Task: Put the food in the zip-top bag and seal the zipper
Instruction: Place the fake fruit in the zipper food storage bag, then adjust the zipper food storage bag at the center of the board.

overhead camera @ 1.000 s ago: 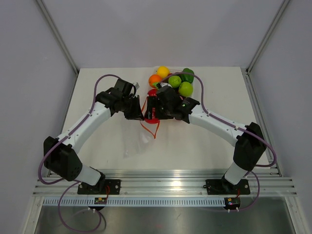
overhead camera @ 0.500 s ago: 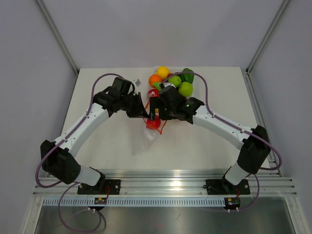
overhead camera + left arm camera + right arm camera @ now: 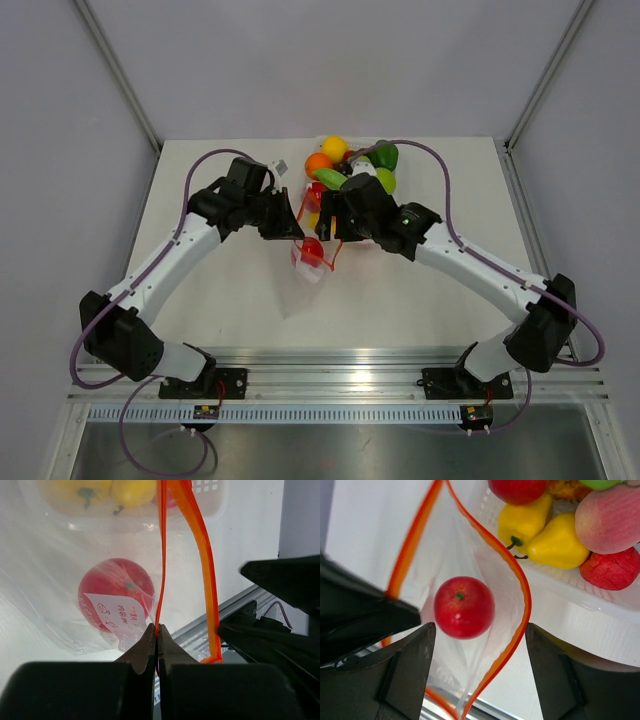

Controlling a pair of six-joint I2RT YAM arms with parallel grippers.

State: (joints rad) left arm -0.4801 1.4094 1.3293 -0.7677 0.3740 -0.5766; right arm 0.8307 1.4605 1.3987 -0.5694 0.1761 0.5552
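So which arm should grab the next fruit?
The right one. The right gripper is open and empty beside the tray of fruit; the left gripper pinches the zipper, holding the zip-top bag open.

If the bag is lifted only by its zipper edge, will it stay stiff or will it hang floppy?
Probably floppy: the bag is thin, wrinkled film hanging from the left gripper, shut on one zipper strip. It likely sags more with weight; the apple inside seems to weigh it down. The mouth may fall closed without support.
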